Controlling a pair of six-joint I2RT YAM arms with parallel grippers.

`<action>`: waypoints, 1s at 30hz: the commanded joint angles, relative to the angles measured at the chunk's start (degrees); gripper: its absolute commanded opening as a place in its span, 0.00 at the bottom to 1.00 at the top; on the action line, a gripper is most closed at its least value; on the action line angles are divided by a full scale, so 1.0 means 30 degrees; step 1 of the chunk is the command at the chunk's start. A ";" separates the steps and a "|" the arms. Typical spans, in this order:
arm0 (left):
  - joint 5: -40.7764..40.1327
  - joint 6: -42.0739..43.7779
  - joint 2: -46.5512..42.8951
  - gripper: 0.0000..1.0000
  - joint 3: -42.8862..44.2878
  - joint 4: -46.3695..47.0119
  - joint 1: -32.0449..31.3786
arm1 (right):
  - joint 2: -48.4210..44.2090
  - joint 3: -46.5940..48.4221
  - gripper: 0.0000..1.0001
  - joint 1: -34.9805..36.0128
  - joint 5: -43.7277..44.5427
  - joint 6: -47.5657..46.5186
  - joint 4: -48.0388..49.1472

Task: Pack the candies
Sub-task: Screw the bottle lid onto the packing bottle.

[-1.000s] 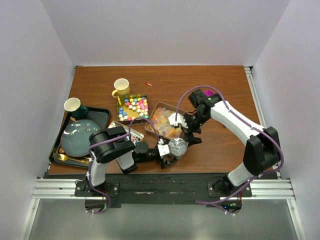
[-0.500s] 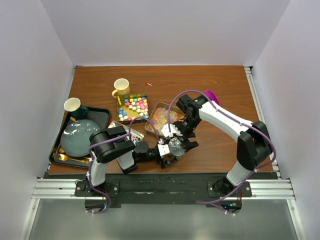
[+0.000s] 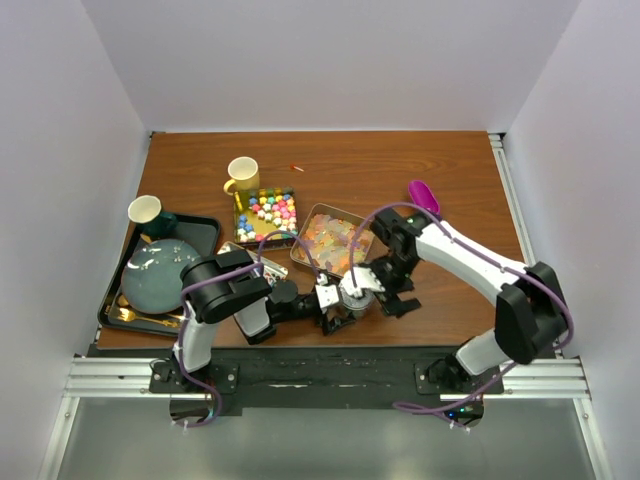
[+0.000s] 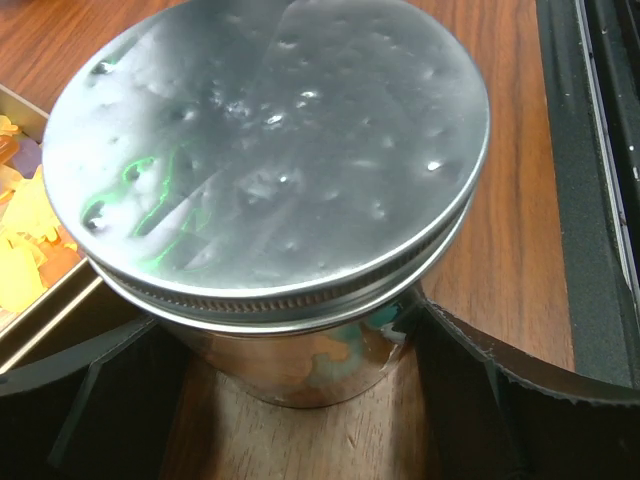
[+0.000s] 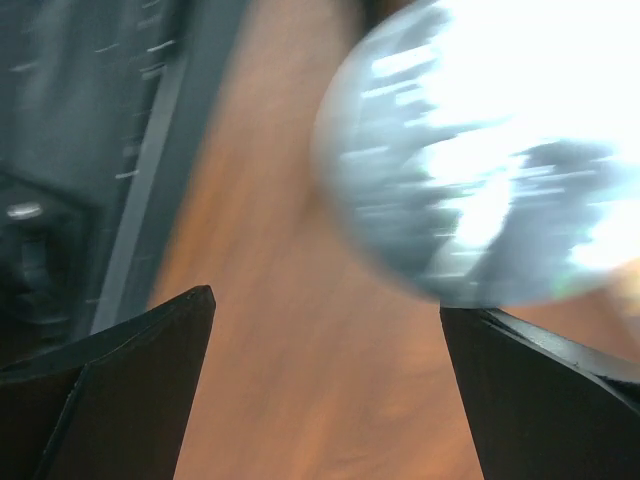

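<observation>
- We see the round clear jar with its silver metal screw lid on (image 4: pixel 270 190) standing upright on the brown wooden desk (image 3: pixel 400 170), near the front edge, just in front of the shallow metal tray of orange-yellow candies (image 3: pixel 330 240).
- Left hand (image 3: pixel 338 312): fingers spread wide either side of the jar's body in the left wrist view; looks like they touch or nearly touch the wall, can't tell if it's really clamped.
- Right hand (image 3: pixel 385 292): just right of the jar, fingers wide apart, holding nothing; right wrist view is blurred, jar lid sits up and to the right of the gap, not between the fingers.
- Key relation: jar lies just left of the right hand, lid facing up, axis vertical; both hands are right by it, left one lower on the body.
- Second tray of multicoloured candies (image 3: pixel 268 212) sits further back, beside the yellow mug (image 3: pixel 241 175).
- Lid on fits either jar still to open or already packed and closed; we can't tell which.
</observation>
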 commanded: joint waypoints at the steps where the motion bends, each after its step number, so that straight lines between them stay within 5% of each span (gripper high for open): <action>1: -0.1333 0.0159 0.0984 0.00 -0.0091 -0.0259 0.0471 | -0.2239 -0.1606 0.98 -0.1179 0.0936 0.1200 -0.2122; 11: 0.0103 0.0218 0.0954 0.00 0.0084 -0.1020 0.0383 | 0.0354 0.5534 0.99 -0.2506 -0.2811 0.4573 -0.0719; 21: 0.0514 0.0452 0.0691 0.00 0.0144 -0.1578 0.0470 | 0.2263 0.5981 0.99 0.0364 -0.2845 -0.3473 -0.2086; 30: 0.0572 0.0394 0.0602 0.00 0.0114 -0.1490 0.0471 | 0.4111 0.6482 0.99 0.1039 -0.2318 -0.5040 -0.3095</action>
